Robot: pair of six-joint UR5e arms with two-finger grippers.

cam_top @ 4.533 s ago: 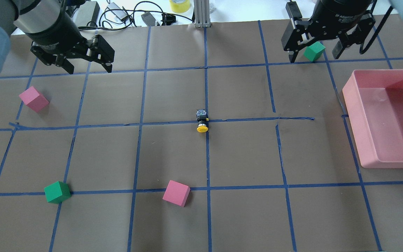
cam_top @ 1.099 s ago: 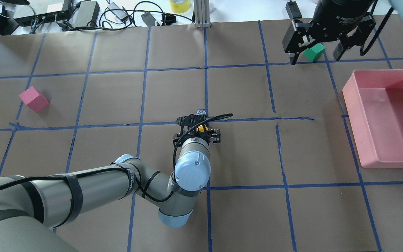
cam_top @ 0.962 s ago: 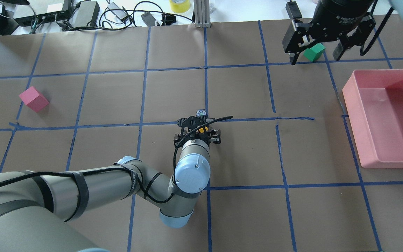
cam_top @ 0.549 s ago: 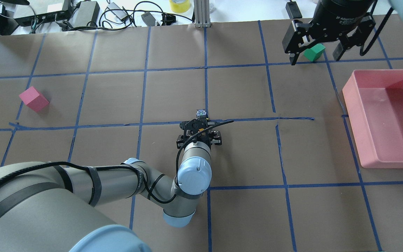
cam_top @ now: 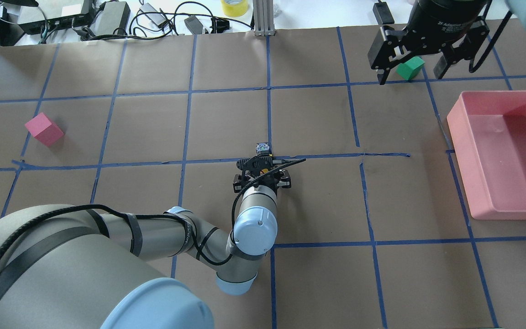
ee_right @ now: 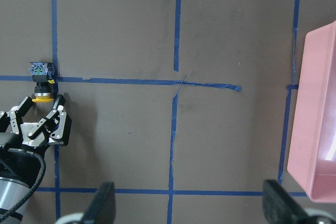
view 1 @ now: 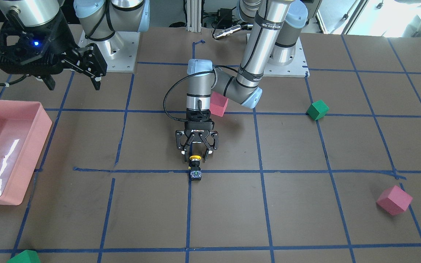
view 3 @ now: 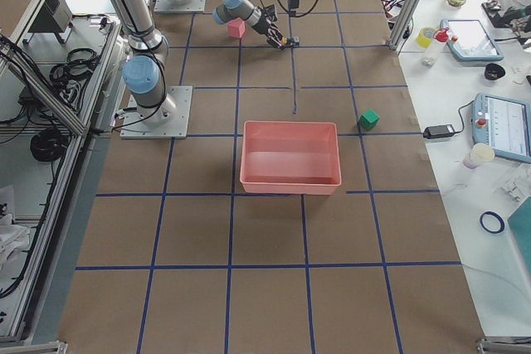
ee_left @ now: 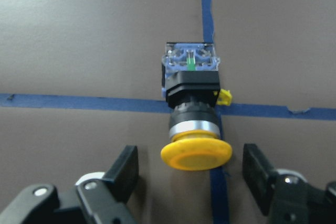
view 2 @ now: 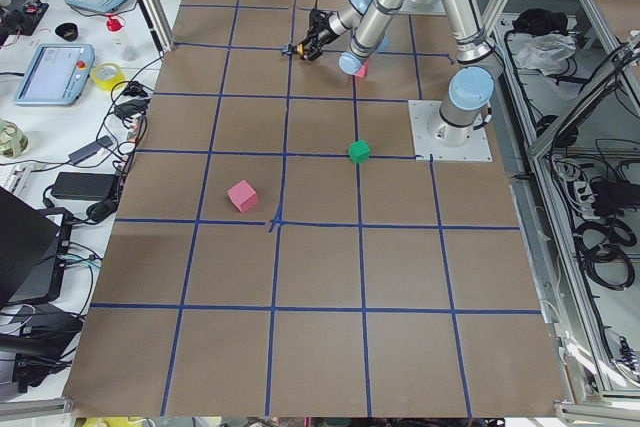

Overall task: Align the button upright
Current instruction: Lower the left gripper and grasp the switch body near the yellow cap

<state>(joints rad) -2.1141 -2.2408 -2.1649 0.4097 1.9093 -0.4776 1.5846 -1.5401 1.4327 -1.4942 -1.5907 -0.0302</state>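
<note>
Two grippers to log. "State of each?" asks the inspector.

"The left gripper [ee_left: 193, 171] is closing, one finger on each side of the yellow cap and touching nothing," replies the assessor. "The right gripper [view 1: 74, 83] hangs spread and idle at the far side of the table, beside the pink bin [view 1: 31, 109]."

"Location of the button [ee_left: 192, 109]?"

"On the table at a crossing of the blue tape [ee_left: 79, 102]. It lies on its side, cap toward the robot and terminal end away."

"Change since the earlier views?"

"A few seconds ago the left arm was parked at the table's far edge. It has since crossed to the centre, and over the last second it has eased forward until its fingers bracket the cap. The button has not shifted and the right arm has not moved."

"Meaning for the task?"

"The approach looks complete, and the fingers have begun to close. In the assessor's judgement the next step is to finish closing on the cap or the neck behind it, then lift and rotate the button so that it stands upright. The cap's rounded rim could slip from the fingers as they close."
</note>
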